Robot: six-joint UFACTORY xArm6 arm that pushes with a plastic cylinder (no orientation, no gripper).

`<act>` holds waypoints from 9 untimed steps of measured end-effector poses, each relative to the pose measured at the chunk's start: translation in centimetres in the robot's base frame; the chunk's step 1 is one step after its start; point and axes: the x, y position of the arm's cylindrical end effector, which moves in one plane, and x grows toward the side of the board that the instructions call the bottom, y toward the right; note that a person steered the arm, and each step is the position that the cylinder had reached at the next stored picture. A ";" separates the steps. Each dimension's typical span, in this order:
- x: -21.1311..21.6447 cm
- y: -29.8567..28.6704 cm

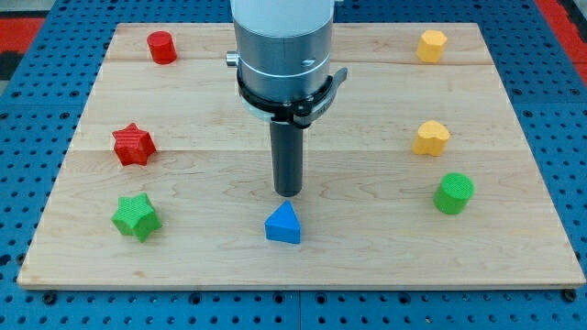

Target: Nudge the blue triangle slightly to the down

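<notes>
The blue triangle lies on the wooden board near the view's bottom, about at the middle. My tip stands just above the triangle's top corner in the view, very close to it; I cannot tell whether they touch. The dark rod rises from the tip into the grey arm body at the view's top.
A red cylinder and a red star lie at the left, a green star at the bottom left. Two yellow blocks and a green cylinder lie at the right.
</notes>
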 end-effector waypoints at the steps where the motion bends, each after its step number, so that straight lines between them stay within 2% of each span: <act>1: 0.0 0.0; 9: 1.8 -0.3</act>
